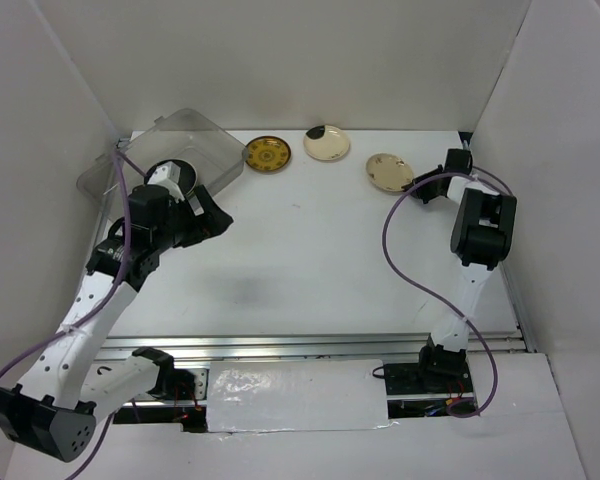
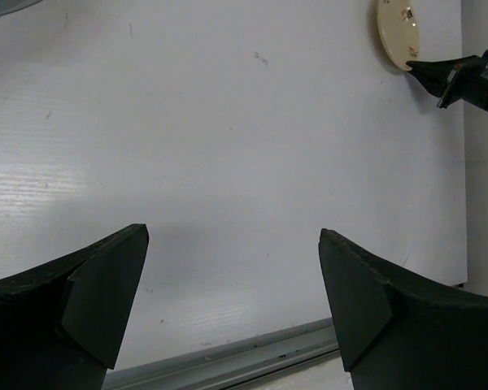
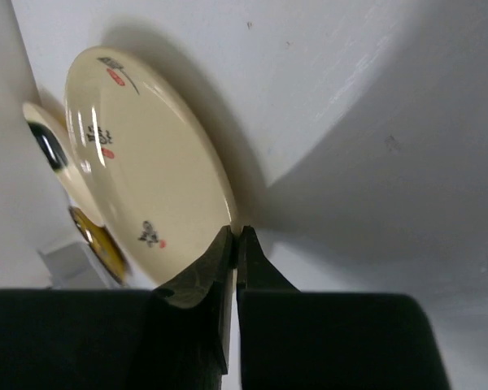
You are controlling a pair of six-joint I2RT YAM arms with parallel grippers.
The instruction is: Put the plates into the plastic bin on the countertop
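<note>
The clear plastic bin (image 1: 205, 140) stands at the back left of the white countertop (image 1: 320, 260), with a black plate (image 1: 172, 170) partly showing inside it behind my left arm. A mustard-gold plate (image 1: 267, 153), a cream plate with a black patch (image 1: 327, 143) and a cream plate (image 1: 389, 172) with small printed marks lie along the back. My left gripper (image 1: 218, 215) is open and empty (image 2: 234, 244), just right of the bin. My right gripper (image 1: 421, 186) is shut on the near rim of the cream plate (image 3: 146, 162) with printed marks, its tips (image 3: 237, 236) pinching the edge.
White walls close in the left, back and right sides. A metal rail (image 1: 320, 345) runs along the front edge and shows in the left wrist view (image 2: 228, 357). Purple cables loop beside both arms. The other plates show in the top view.
</note>
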